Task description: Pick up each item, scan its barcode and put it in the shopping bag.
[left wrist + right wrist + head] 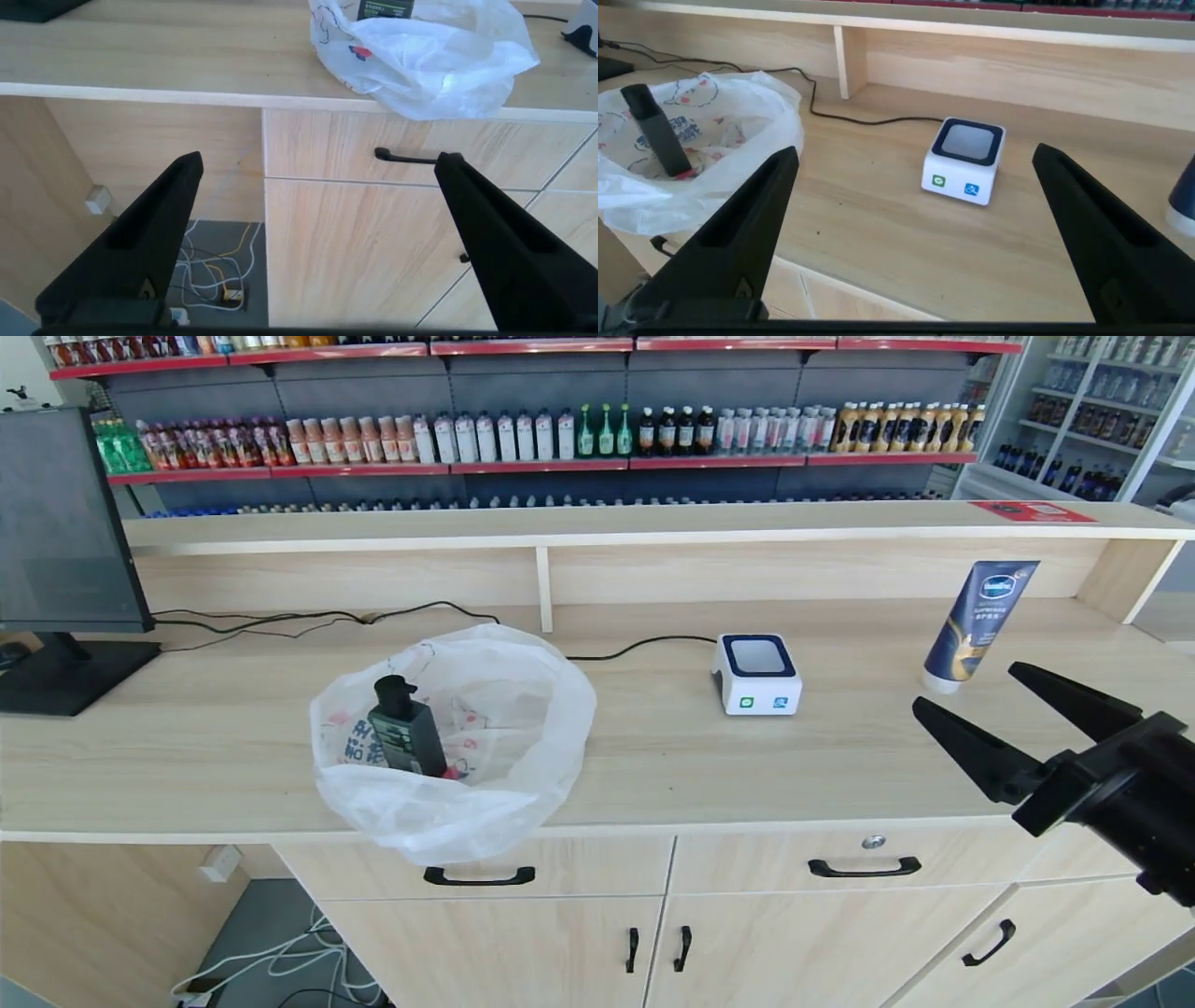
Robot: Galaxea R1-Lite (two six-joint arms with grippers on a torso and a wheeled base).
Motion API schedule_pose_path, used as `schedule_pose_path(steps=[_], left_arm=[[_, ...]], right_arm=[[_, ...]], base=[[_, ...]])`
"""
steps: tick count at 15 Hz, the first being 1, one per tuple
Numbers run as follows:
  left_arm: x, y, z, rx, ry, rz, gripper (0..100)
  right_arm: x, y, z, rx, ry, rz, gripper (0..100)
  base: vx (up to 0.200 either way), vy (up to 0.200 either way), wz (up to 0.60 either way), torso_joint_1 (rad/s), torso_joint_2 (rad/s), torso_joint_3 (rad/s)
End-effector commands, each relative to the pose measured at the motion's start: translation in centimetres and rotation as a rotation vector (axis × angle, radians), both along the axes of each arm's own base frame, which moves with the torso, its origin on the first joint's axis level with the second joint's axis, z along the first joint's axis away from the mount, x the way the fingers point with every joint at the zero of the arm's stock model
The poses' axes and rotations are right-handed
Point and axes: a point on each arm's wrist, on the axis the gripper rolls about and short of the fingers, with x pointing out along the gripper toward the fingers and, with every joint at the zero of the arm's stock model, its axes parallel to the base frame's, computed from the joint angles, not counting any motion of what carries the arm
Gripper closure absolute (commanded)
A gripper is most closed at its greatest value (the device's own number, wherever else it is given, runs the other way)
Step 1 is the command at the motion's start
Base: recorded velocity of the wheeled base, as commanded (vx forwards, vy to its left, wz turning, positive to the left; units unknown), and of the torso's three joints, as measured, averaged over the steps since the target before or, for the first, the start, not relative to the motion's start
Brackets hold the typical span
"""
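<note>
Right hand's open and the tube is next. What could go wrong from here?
1. The tube stands upright on its narrow cap, so the open right hand could knock it over before closing on it.
2. The shopping bag bulges over the front edge of the counter, with a bottle standing inside. Dropping the tube in might topple the bottle or drag the bag off.

No text can be read — only blurred print on the tube [980,621], shopping bag [537,728] and scanner [758,689].
</note>
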Motion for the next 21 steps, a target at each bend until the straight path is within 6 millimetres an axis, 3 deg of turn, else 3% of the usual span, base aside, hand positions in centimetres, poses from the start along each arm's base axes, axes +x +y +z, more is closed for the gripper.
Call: schedule_pose_path(steps=[1,7,13,16,19,21], left_arm=[[0.0,0.0,0.0,0.000,-0.001,0.001,0],[0.0,0.0,0.0,-0.001,-0.004,0.001,0],[0.0,0.0,0.0,-0.001,-0.004,0.001,0],[0.0,0.0,0.0,-0.003,-0.004,0.001,0],[0.0,0.0,0.0,-0.004,-0.005,0.001,0],[0.0,0.0,0.0,-0.006,-0.005,0.001,0]], right_arm=[[0.2,-0.4,0.0,0.002,0.002,-0.023,0],[0.1,-0.5,0.0,0.006,0.002,-0.022,0],[0.2,-0.7,0.0,0.011,0.001,-0.035,0],[0.7,-2.3,0.2,0.057,0.012,-0.112,0],[2.9,-5.5,-0.7,0.115,0.081,-0.218,0],[7.3,-7.8,-0.2,0.102,0.055,-0.231,0]], base=[[0.000,-0.200,0.00,0.007,0.01,0.002],[0.000,-0.200,0.00,0.002,0.00,0.002],[0.000,0.000,0.00,0.000,0.00,0.000],[0.000,0.000,0.00,0.000,0.00,0.000],[0.000,0.000,0.00,0.000,0.00,0.000],[0.000,0.000,0.00,0.000,0.00,0.000]])
